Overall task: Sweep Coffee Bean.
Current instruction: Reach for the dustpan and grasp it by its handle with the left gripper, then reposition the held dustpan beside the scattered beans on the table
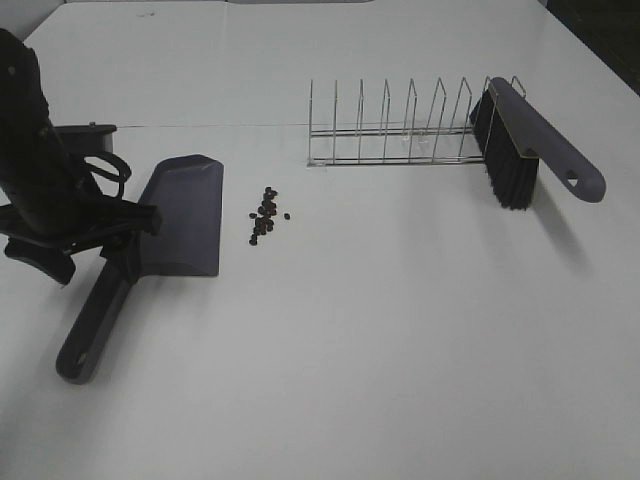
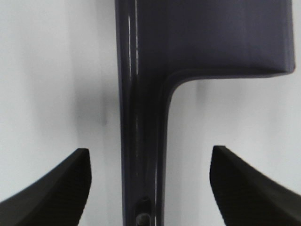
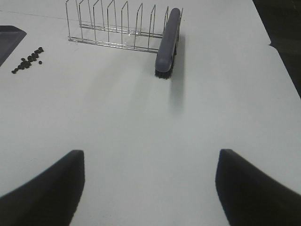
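Observation:
The coffee beans (image 1: 265, 213) lie in a small loose cluster on the white table, just right of the grey dustpan (image 1: 185, 215); they also show in the right wrist view (image 3: 29, 59). My left gripper (image 1: 125, 235) is open and sits over the dustpan's handle (image 2: 141, 141), with one finger on each side and not touching it (image 2: 149, 151). A grey brush with black bristles (image 1: 520, 140) leans on the right end of the wire rack (image 1: 400, 125). My right gripper (image 3: 150, 154) is open and empty above bare table, well short of the brush (image 3: 168, 40). It is out of the exterior view.
The wire rack (image 3: 113, 26) stands behind the beans at mid-table. The dustpan's handle end (image 1: 80, 355) points toward the front left. The table's dark right edge (image 3: 282, 52) lies beyond the brush.

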You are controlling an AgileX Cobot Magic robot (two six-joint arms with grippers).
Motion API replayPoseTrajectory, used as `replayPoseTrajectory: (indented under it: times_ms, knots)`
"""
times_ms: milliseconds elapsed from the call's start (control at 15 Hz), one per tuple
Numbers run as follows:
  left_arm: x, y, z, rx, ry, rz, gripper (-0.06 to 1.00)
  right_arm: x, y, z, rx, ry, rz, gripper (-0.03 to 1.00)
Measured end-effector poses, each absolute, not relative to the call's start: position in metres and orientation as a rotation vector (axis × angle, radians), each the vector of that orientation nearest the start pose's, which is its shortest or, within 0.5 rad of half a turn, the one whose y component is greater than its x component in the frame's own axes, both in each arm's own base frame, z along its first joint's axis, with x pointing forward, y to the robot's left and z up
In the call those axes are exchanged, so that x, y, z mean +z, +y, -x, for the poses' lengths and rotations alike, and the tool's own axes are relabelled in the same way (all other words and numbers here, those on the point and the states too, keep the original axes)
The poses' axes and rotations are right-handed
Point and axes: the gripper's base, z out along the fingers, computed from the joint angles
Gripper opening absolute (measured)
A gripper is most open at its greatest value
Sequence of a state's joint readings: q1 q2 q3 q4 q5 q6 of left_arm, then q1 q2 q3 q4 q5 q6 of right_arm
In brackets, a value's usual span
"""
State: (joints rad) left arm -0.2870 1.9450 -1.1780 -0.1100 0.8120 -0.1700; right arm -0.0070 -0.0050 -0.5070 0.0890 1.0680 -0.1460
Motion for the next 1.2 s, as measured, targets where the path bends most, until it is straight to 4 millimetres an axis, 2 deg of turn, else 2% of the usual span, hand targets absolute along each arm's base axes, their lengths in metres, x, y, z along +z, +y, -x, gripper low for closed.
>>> replayPoseTrajectory:
  times_ms: [133, 200, 333, 533, 600, 733, 1067, 1200]
  knots:
    - [0.122, -0.107, -0.339, -0.126, 3.132, -0.072, 0.65, 0.279, 0.007, 0.007, 0.010, 2.031, 0.147, 0.72]
    - [0.103, -0.107, -0.341, -0.102, 3.158, -0.079, 0.65, 0.279, 0.007, 0.007, 0.010, 2.031, 0.147, 0.72]
    - [0.094, -0.107, -0.345, -0.091, 3.149, -0.087, 0.65, 0.279, 0.007, 0.007, 0.010, 2.031, 0.147, 0.72]
    - [0.092, -0.107, -0.347, -0.085, 3.133, -0.098, 0.61, 0.279, 0.007, 0.007, 0.010, 2.031, 0.147, 0.72]
    - [0.092, -0.107, -0.348, -0.080, 3.128, -0.104, 0.54, 0.279, 0.007, 0.007, 0.010, 2.031, 0.147, 0.72]
    - [0.092, -0.107, -0.350, -0.086, 3.105, -0.101, 0.29, 0.279, 0.007, 0.007, 0.010, 2.031, 0.147, 0.72]
    - [0.100, -0.108, -0.351, -0.103, 3.078, -0.092, 0.26, 0.279, 0.007, 0.007, 0.010, 2.031, 0.147, 0.72]
    - [0.120, -0.107, -0.349, -0.120, 3.034, -0.092, 0.26, 0.279, 0.007, 0.007, 0.010, 2.031, 0.147, 0.72]
